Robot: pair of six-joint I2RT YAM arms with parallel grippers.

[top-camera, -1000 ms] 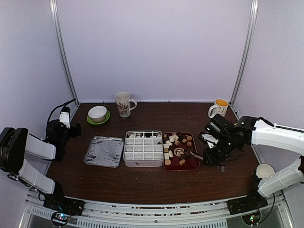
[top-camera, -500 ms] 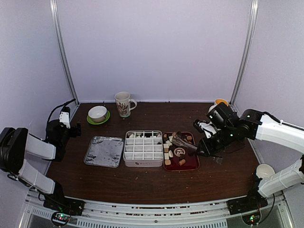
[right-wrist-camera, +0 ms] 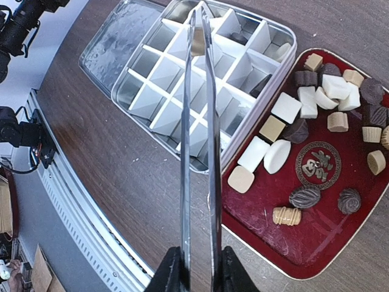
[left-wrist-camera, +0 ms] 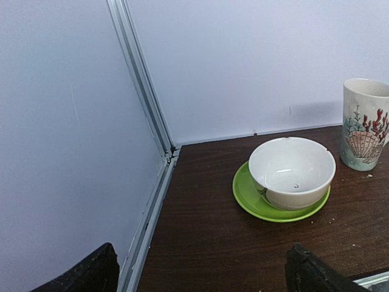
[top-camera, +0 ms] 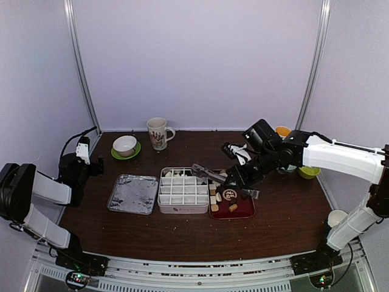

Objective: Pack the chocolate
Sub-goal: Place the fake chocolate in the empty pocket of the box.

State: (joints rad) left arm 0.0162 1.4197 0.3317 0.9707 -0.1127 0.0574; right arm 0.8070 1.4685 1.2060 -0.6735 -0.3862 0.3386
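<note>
Chocolate pieces (top-camera: 222,182) in brown, tan and cream lie in the dark-red tray (top-camera: 244,211), which also shows in the right wrist view (right-wrist-camera: 316,246). My right gripper (top-camera: 242,179) is shut on metal tongs (right-wrist-camera: 213,158). The tongs reach left over the white divided box (top-camera: 182,190), and a small tan chocolate (right-wrist-camera: 197,41) sits pinched between their tips above the box's far cells. A few pieces lie in the box's back row (top-camera: 184,173). My left gripper (left-wrist-camera: 200,277) is open and empty at the far left, beside a bowl.
A silver foil lid (top-camera: 133,193) lies left of the box. A white bowl on a green saucer (left-wrist-camera: 292,172) and a shell-patterned mug (left-wrist-camera: 364,125) stand back left. A yellow mug (top-camera: 281,130), a green bowl (top-camera: 309,172) and a white cup (top-camera: 338,218) are at the right.
My right arm has swung left and risen, carrying the tongs from the red tray's right side to over the white box. The left arm has not moved.
</note>
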